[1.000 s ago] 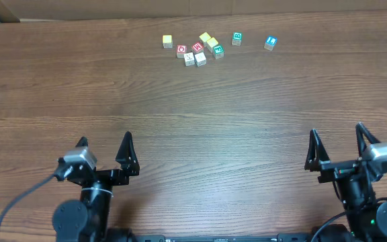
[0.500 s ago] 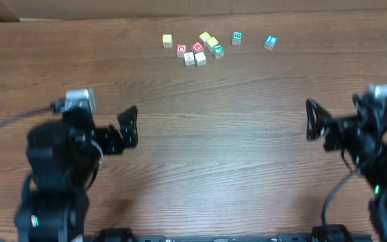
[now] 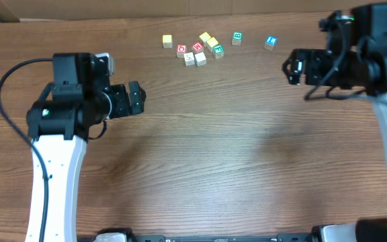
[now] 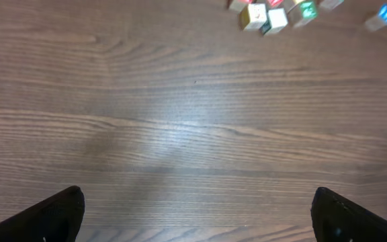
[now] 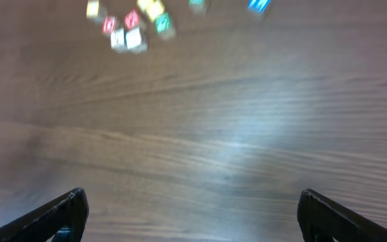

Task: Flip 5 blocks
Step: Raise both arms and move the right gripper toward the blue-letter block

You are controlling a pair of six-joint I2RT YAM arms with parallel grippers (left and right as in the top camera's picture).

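Observation:
The blocks lie in a loose group at the far middle of the table: two whitish blocks (image 3: 189, 58) (image 3: 200, 58) side by side, a green-printed block (image 3: 218, 51) just right of them, another green-printed block (image 3: 236, 38) farther right, and a blue-printed block (image 3: 269, 42) alone at the right end. The left wrist view catches the whitish pair (image 4: 252, 17) and the blue block (image 4: 384, 15) along its top edge. My left gripper (image 3: 138, 101) (image 4: 197, 202) is open and empty, well left of and nearer than the group. My right gripper (image 3: 289, 67) (image 5: 192, 198) is open and empty, just right of and nearer than the blue block (image 5: 257, 5).
Yellow-faced cubes (image 3: 167, 41) (image 3: 209, 41) and red-faced cubes (image 3: 181, 49) (image 3: 197, 47) sit mixed in with the group. A cardboard wall (image 3: 180, 7) runs along the table's far edge. Bare wood table (image 3: 207, 148) lies between the two arms.
Both arms have moved forward from the near edge towards the blocks, the right one farther. Both grippers stayed open. No block has moved.

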